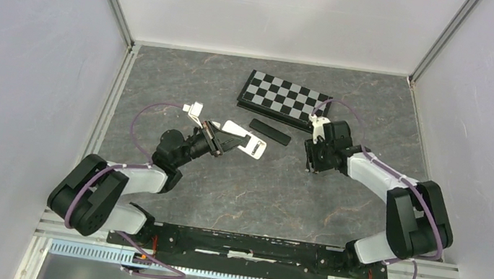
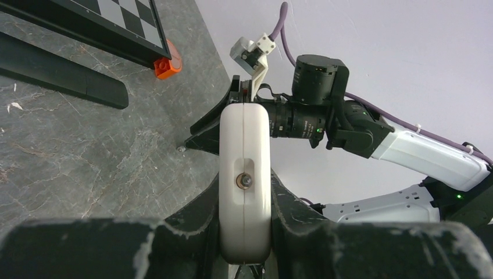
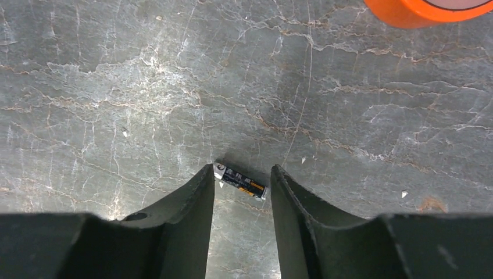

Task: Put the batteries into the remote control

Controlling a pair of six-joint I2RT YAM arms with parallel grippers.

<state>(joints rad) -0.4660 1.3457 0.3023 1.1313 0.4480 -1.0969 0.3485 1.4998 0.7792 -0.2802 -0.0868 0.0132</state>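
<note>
My left gripper (image 1: 217, 140) is shut on a white remote (image 1: 244, 139) and holds it at one end. In the left wrist view the remote (image 2: 244, 133) stands edge-on between my fingers (image 2: 293, 212), with a small metal contact in a recess of its end face. One battery (image 3: 241, 181), a small dark cell with silvery ends, lies on the table. My right gripper (image 3: 241, 172) is open and straddles it, fingertips just on either side. In the top view the right gripper (image 1: 313, 165) points down at the table, right of the remote. The other batteries are not in view.
A long black remote (image 1: 269, 131) lies just behind the white one. A folded chessboard (image 1: 282, 99) lies at the back. A small orange block (image 2: 167, 65) sits by the board's corner. An orange round object (image 3: 424, 9) is beyond the right gripper.
</note>
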